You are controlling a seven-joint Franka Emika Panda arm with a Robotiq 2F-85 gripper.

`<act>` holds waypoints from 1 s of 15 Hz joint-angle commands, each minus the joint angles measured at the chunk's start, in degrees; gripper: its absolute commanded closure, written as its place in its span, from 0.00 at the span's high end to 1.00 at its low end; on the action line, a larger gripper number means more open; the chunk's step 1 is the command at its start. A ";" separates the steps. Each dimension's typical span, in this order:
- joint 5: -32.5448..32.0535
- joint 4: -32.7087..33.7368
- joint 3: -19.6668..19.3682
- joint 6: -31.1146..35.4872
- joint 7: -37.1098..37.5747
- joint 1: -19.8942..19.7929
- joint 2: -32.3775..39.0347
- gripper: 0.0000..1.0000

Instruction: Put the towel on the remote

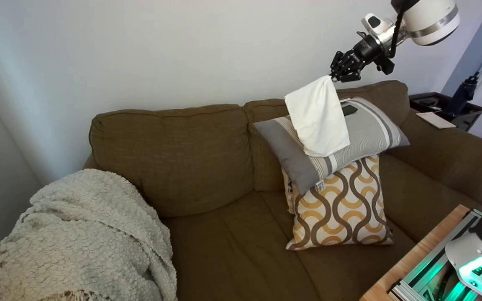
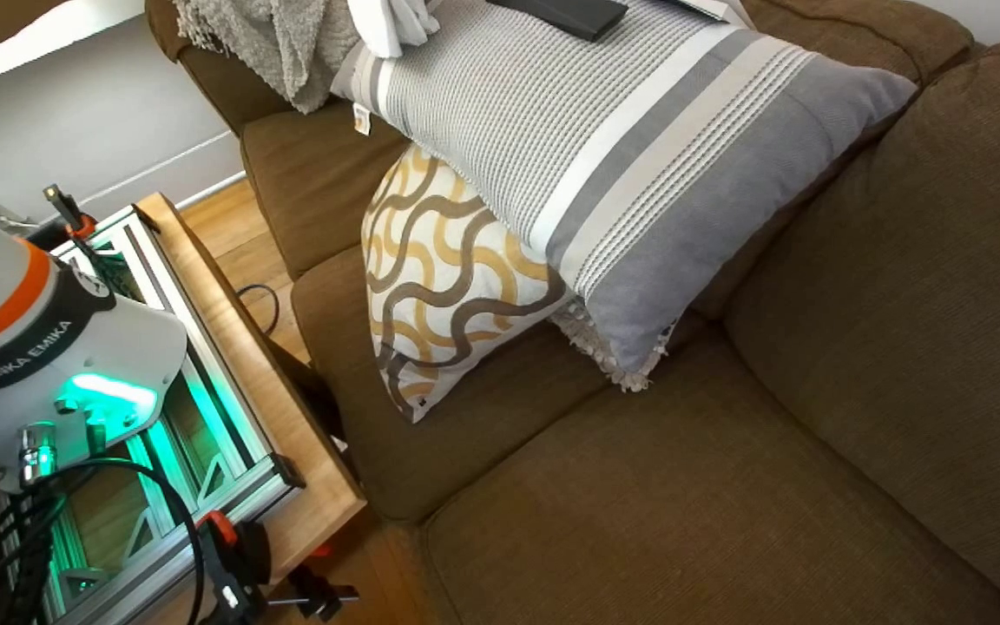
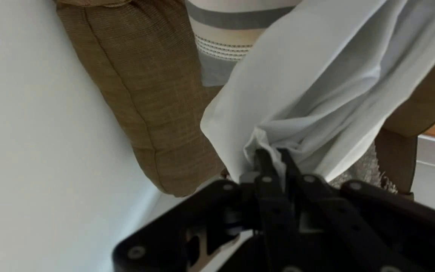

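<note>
Closest to the lens in the wrist view is our gripper (image 3: 275, 155), fingers squeezed together on a bunched corner of the white towel (image 3: 289, 83). The rest hangs down from there, and in an exterior view it hides the left part of the striped pillow (image 1: 368, 129) (touching or not, we can't tell). The dark slab we take for the remote (image 1: 349, 110) sits on that same pillow, poking out right of the towel, below the fingertips and slightly to their right. We can't spot it in the wrist view. For its long axis, check the remote (image 2: 571, 14) in an exterior view: it runs from far left to near right, crossing the stripe direction, far end cut off by the frame.

So imo it all hinges on that rightward offset: we'd carry the towel right until its middle hangs over the remote, then lower and let go. Dropping it straight from here would probably leave part of the remote bare.
</note>
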 commanded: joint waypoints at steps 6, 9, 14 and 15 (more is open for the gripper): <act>4.08 4.97 2.36 22.13 -14.87 0.29 11.84 0.02; 1.06 7.08 2.30 24.14 -13.42 -0.39 15.52 0.02; -1.76 8.44 2.40 23.14 -12.38 -0.34 17.57 0.54; -3.66 8.90 2.18 23.80 -12.17 -0.43 17.38 0.60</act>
